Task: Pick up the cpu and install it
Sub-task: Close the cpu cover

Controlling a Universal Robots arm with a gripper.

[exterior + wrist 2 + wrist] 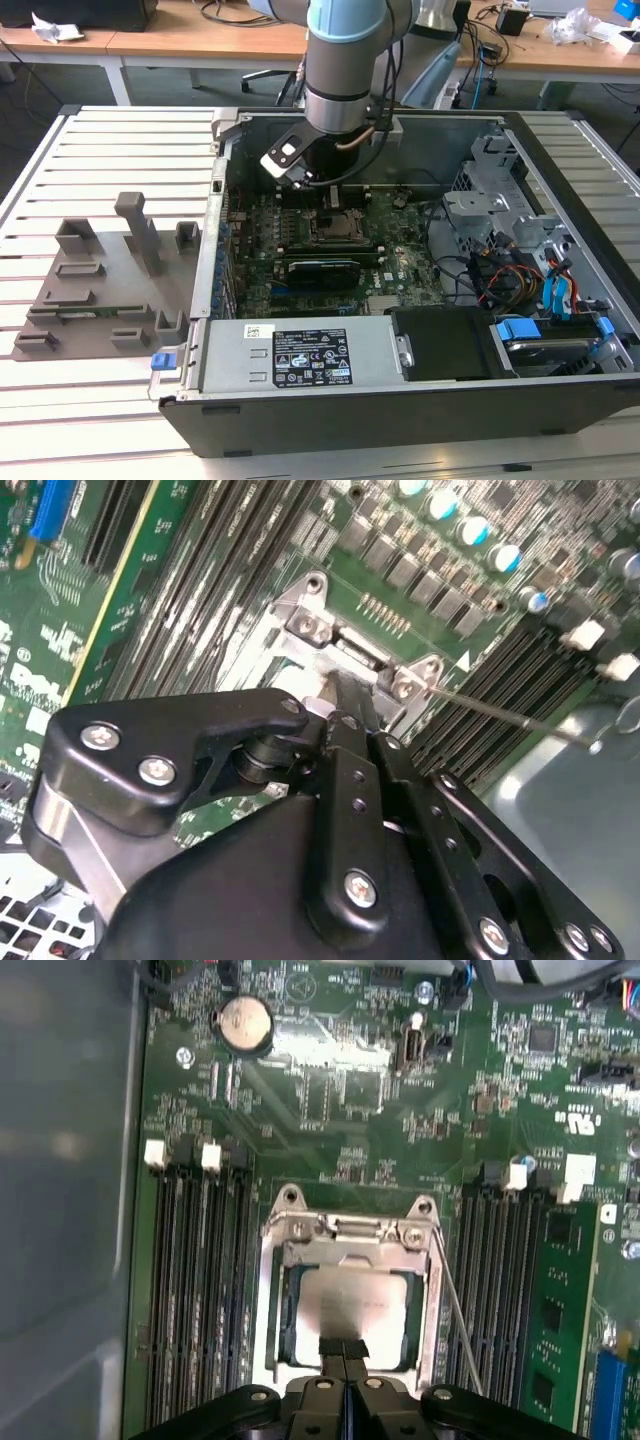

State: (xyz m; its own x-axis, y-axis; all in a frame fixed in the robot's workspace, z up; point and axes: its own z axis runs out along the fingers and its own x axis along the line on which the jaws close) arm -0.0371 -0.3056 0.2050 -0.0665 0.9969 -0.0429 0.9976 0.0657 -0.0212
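From my wrist cameras the hand (345, 1348) is closest: its two fingers (333, 1352) are pressed together with no gap and nothing visibly pinched between them. The one cpu (350, 1300) lies straight under the tips, flat and square, so it has no long axis to line up with. It sits inside the single socket frame (270, 1300), silvery top up, and the tips hover over or rest on its edge opposite the frame's hinge side; I can't tell whether they touch. In my judgement the cpu is in its seat rather than carried. One thin wire lever (452, 1300) slants along one side of the frame, and whether it is latched I can't tell. Beyond that come two banks of memory slots (195, 1290), one on each side of the socket, and one coin cell (243, 1023) farther up the motherboard (400, 1110). In the exterior view the arm drops into the open computer case (560, 330) over the board's portion near the far wall. The case rests on the slatted desk (120, 140), and one grey fixture (100, 280) lies on the desk at the exterior view's left.
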